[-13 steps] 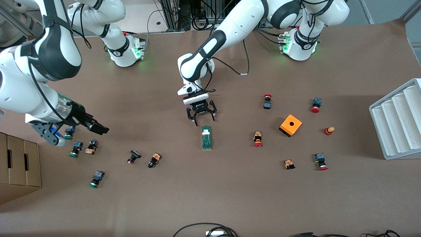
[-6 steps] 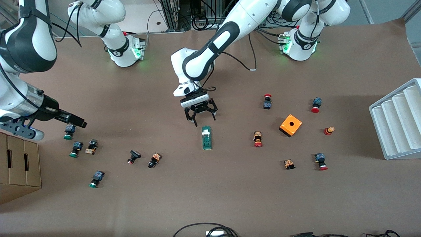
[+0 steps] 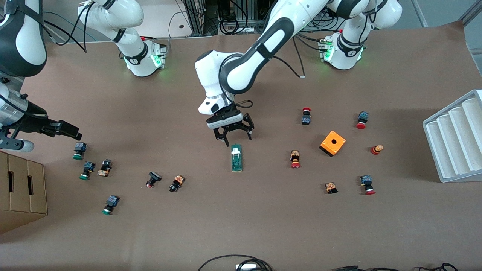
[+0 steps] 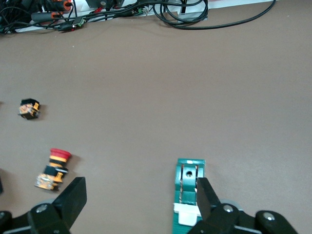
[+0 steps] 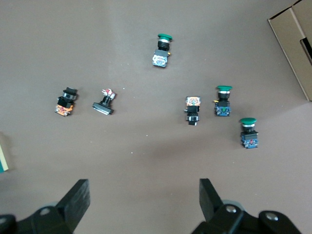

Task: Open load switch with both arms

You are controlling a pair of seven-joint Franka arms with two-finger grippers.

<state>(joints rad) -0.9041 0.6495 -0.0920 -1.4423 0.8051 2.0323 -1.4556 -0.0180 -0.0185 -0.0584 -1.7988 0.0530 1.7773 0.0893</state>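
While angled down over the load switch [image 3: 236, 157], left claw [image 3: 233, 132] wide; right claw [image 5: 144, 202] wide, over green-capped buttons [image 5: 223, 101].

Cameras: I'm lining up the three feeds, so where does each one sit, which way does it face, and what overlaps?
Front view: high across the table, facing both arms; shows the open left end effector over the table beside the load switch and the right end effector.
Left wrist view: on the left wrist, looking down past its fingers at the load switch.
Right wrist view: on the right wrist, looking down past open fingers at push-buttons.
Shared: front and left wrist views both show the load switch.
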